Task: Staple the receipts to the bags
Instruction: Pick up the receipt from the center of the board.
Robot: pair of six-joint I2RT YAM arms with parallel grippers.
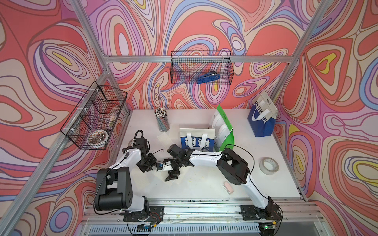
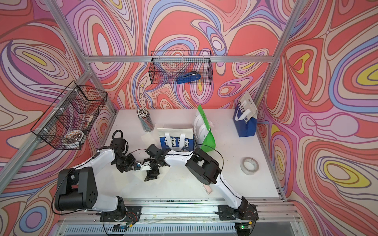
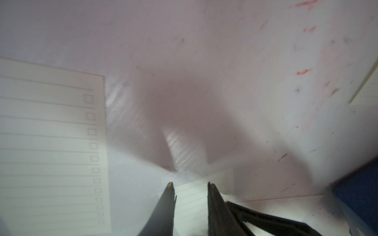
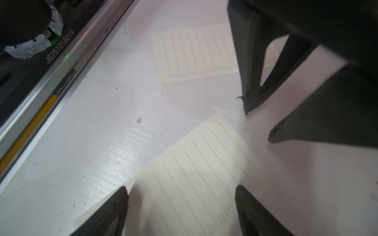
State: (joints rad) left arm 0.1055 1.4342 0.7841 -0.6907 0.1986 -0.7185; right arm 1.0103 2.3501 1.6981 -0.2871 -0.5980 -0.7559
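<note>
Left wall: a side wire basket (image 1: 94, 114) hangs on the frame. At the back left of the table (image 1: 204, 183), a cup of pencils (image 1: 163, 120) stands upright.

Left gripper (image 3: 190, 185): positioned low over the table, in front of centre. The jaws stand a narrow gap apart and clamp nothing. A lined receipt (image 3: 192, 196) lies flat on the table below the gap.

Right gripper (image 4: 181, 187): just beside the left gripper, over the same receipt. The jaws are spread wide and hold nothing. A second receipt (image 4: 194, 55) lies flat nearby, apart from the first and partly hidden behind a left finger.

Table centre: the Chinese-character bag (image 1: 196, 143) stands upright, handles up, its near edge covered by the right arm. The green-white bag (image 1: 227, 134) leans tilted just beside it on the right.

Back wall: a blue stapler (image 1: 208, 78) rests in the back wire basket (image 1: 178, 67), well apart from both grippers.

Back right corner: the CHEERFUL bag (image 1: 263, 128) stands upright. A tape roll (image 1: 269, 165) lies flat near the right edge.
</note>
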